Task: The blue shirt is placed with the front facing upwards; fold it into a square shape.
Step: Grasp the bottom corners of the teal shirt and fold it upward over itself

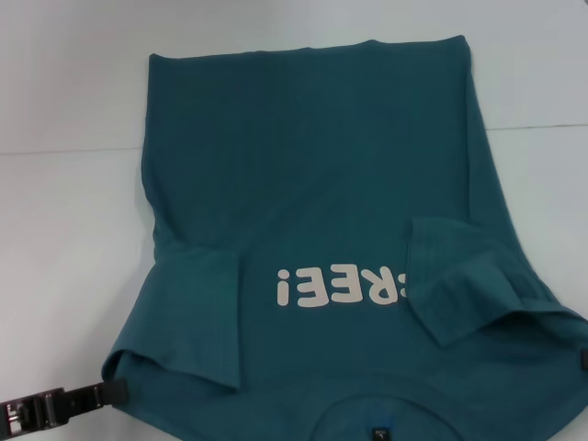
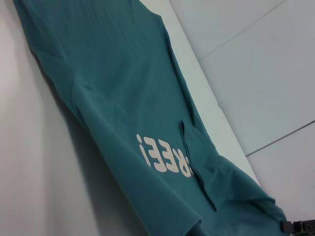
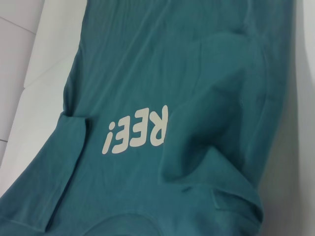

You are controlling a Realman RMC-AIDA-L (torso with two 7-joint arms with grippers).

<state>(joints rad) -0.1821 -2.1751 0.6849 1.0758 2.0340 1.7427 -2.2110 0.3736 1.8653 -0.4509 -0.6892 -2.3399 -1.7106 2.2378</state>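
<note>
Since both sleeves are already turned in over the chest, the blue shirt (image 1: pixel 312 239) lies front up across the white table (image 1: pixel 64 230), collar near. The left gripper (image 1: pixel 55 406) sits at its near-left corner, and the right gripper (image 1: pixel 582 360) at the near-right edge; I cannot tell either grip. No containers.

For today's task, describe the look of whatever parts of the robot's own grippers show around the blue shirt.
Little shows. The left gripper is a dark, blocky metal piece with silvery glinting edges and a black tip, at the blue shirt's near left corner. The right gripper appears only as a small black sliver at the shirt's right edge. No cables or markings can be made out.
</note>
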